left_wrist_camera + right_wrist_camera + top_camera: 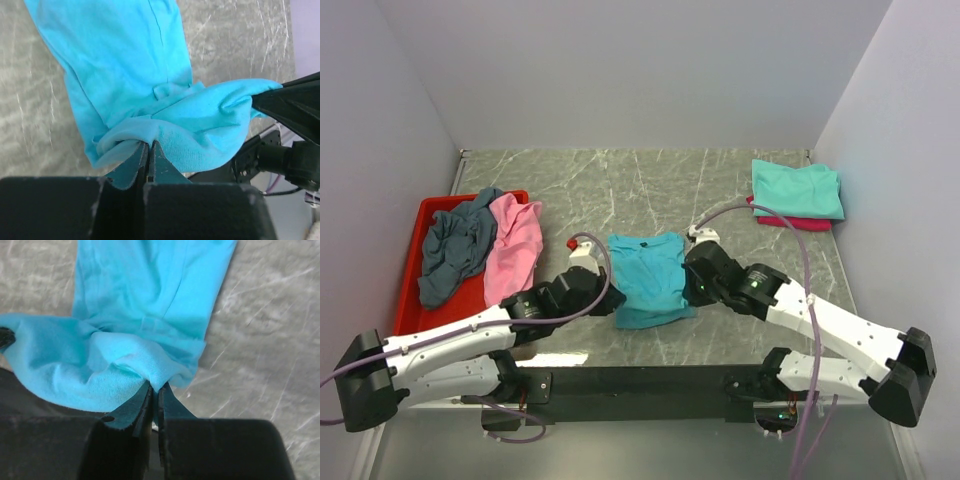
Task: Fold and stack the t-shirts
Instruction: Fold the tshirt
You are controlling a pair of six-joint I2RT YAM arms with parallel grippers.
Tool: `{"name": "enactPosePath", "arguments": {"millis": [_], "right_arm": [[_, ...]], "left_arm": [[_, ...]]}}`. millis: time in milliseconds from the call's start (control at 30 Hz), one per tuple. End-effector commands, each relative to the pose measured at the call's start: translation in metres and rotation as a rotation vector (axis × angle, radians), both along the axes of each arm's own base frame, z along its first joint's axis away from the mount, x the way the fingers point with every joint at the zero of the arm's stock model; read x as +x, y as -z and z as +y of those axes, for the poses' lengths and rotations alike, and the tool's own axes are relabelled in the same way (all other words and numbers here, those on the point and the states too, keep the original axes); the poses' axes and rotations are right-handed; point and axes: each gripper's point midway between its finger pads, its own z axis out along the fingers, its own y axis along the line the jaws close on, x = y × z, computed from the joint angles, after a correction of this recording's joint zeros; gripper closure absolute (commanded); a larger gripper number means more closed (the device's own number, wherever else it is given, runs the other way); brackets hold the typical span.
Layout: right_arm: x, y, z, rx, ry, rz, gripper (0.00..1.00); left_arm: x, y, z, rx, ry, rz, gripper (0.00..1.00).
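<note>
On veined table [620,180], left gripper [150,146], right gripper [155,388] jaws pinch rumpled turquoise t-shirt [648,275].

Crimson shirt [794,223] mostly beneath mint shirt [797,188]

One camera sits high up behind my arms and looks down on the whole table [740,190] from far away, with my arm bases at the bottom. The other two ride on my wrists and look out along my left claw [149,146] and my right claw [155,388] from very close. All three see the same turquoise shirt [648,278].
</note>
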Motion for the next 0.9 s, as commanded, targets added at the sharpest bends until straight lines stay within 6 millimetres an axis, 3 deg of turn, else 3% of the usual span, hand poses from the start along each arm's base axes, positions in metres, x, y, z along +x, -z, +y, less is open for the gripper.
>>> {"name": "enactPosePath", "arguments": {"millis": [0,367,867], "right_arm": [[0.031,-0.022,0.011,0.021,-0.019,-0.108,1.00],[0.068,-0.044,0.004,0.011,0.012,-0.162,1.00],[0.120,-0.006,0.008,-0.047,0.026,-0.090,1.00]], "left_arm": [[0.018,-0.032,-0.016,-0.053,0.046,-0.098,1.00],[0.047,-0.040,-0.003,-0.024,0.011,-0.144,1.00],[0.104,-0.016,0.003,0.023,0.011,-0.160,1.00]]}}
